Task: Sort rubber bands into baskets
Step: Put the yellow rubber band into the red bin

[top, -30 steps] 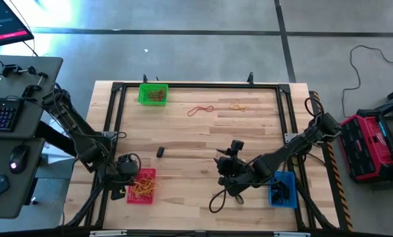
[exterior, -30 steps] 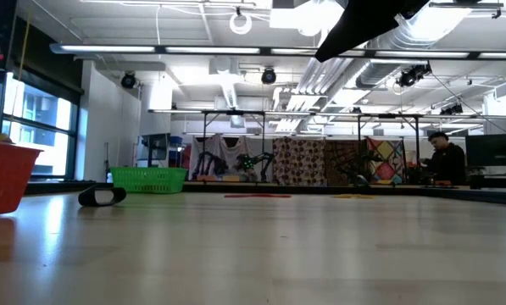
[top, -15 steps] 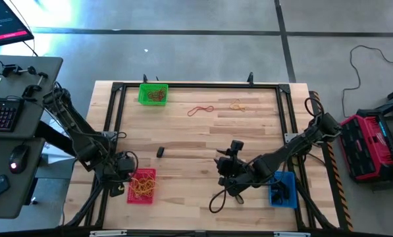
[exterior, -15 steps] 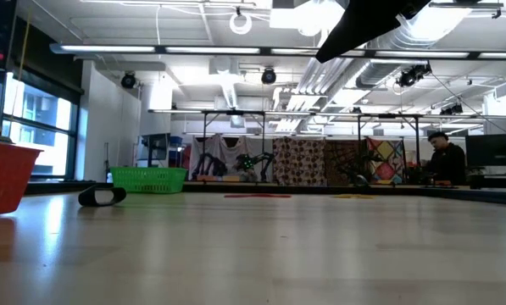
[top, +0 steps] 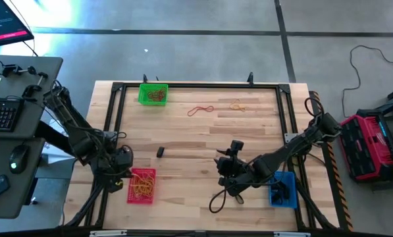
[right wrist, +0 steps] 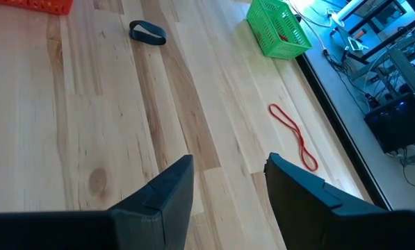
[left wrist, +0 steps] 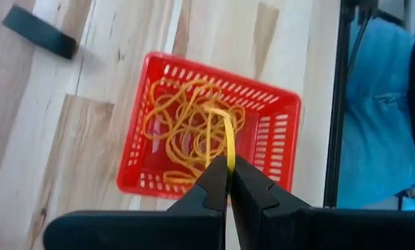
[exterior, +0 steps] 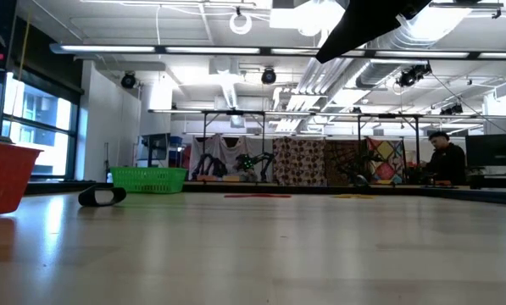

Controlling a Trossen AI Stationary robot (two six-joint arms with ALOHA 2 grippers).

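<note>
The left gripper (left wrist: pixel 227 173) hung above the red basket (left wrist: pixel 273 142), its jaws pinched tight on a yellow rubber band (left wrist: pixel 229 135) that trailed down toward the tangle of yellow bands (left wrist: pixel 186 128) already inside. Such a loop looked light, limp and stretchy — apt to cling to a finger rather than drop cleanly, so a pinch on a single strand seemed best. The right gripper (right wrist: pixel 228 182) hovered over bare table (top: pixel 196 141) near the blue basket (top: pixel 289 197), jaws partly open and holding nothing. A red band (top: pixel 200 110) and an orange band (top: pixel 236 106) lay loose at the far side, near the green basket (top: pixel 153 93); a black band (top: pixel 160 152) lay mid-table.
</note>
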